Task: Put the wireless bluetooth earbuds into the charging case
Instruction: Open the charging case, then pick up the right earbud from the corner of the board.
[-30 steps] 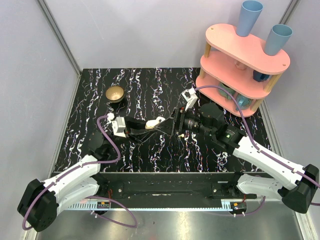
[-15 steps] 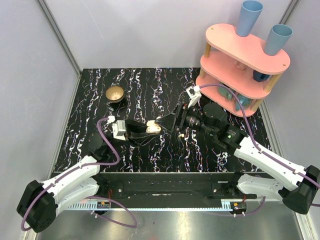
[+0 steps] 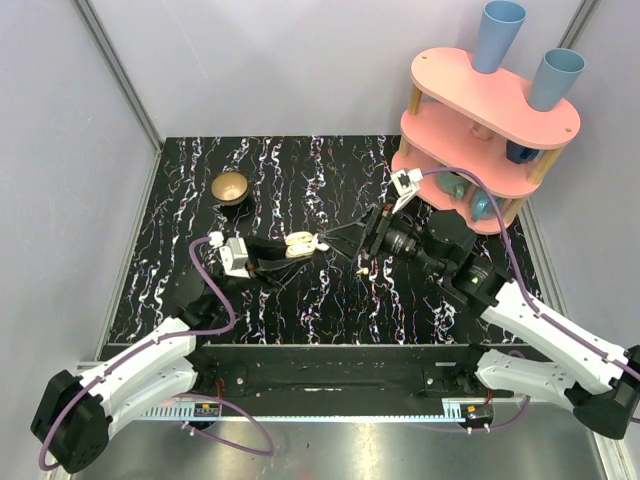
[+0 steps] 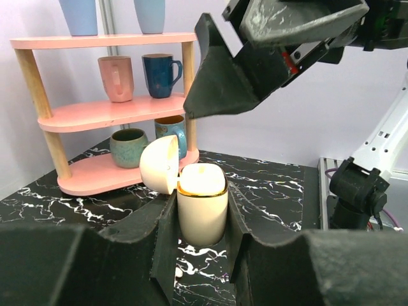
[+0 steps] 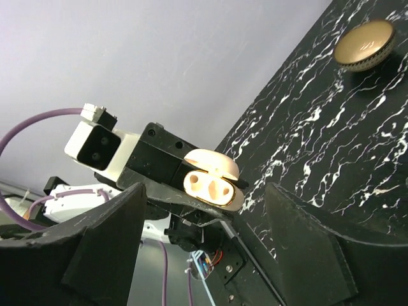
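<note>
The left gripper [image 3: 295, 252] is clamped on the cream charging case [image 4: 202, 213], one finger pressed to each side, and holds it upright just above the middle of the desk [image 3: 300, 310]. The case has a gold band at its mouth, and its lid [image 4: 159, 164] is flipped open and leans back on the hinge. From the right wrist view two sockets show inside it, but I can't tell whether anything sits in them.

The right gripper [image 3: 343, 243] hangs just beside the case on the right-hand side. Its fingers are spread wide with nothing between them, and its dark bulk looms over the open lid.

One tiny pale speck that looks like an earbud [image 3: 362, 268] lies on the black marbled top under the right arm's wrist, though it is too small to be sure of.

A brass-coloured bowl [image 3: 231, 187] sits toward the far left of the desk, well apart from both arms. At the far right corner stands a pink shelf [image 3: 480, 110] with two blue cups [image 3: 499, 35] on top and mugs [image 4: 159, 73] on its lower tiers.
</note>
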`<state>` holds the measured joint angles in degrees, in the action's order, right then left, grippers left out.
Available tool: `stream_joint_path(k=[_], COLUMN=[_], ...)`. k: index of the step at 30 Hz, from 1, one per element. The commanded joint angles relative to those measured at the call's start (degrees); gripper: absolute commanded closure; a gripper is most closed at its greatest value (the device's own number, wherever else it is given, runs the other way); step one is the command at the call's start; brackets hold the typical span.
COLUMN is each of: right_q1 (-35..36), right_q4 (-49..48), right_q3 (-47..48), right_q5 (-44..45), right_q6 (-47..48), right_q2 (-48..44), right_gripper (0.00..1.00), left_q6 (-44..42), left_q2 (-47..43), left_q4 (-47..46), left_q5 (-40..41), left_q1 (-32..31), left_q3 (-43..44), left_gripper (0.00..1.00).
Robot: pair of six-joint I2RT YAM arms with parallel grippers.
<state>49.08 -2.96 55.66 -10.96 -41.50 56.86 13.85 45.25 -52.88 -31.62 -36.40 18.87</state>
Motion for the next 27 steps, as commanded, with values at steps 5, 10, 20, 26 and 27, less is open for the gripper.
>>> stream_joint_path(k=[5, 10, 20, 26, 27], right_q1=[-1.1, -3.9, -7.2, -8.3, -8.5], right_q4=[13.2, 21.8, 39.0, 41.8, 41.9], right_q3=[1.5, -0.9, -2.0, 0.0, 0.2], right_q5=[15.5, 24.5, 34.2, 33.7, 32.8], right_q6=[4.7, 6.2, 7.7, 6.3, 6.3], right_q2=[-5.0, -8.9, -11.4, -9.4, -8.2], right_gripper=[0.17, 0.19, 0.03, 0.0, 0.0], left_q6=[-2.2, -2.9, -3.0, -3.6, -4.0], left_q2=[-3.2, -4.7, -7.4, -8.6, -8.6], left_q4=[0.5, 2.2, 3.3, 2.3, 2.7], left_q5=[4.7, 5.1, 4.5, 5.6, 5.7], left_q1=[-0.2, -0.2, -0.2, -0.2, -0.2], left_q3=[-0.9, -0.8, -0.8, -1.1, -0.9], left_gripper=[1.0, 1.0, 1.0, 1.0, 1.0])
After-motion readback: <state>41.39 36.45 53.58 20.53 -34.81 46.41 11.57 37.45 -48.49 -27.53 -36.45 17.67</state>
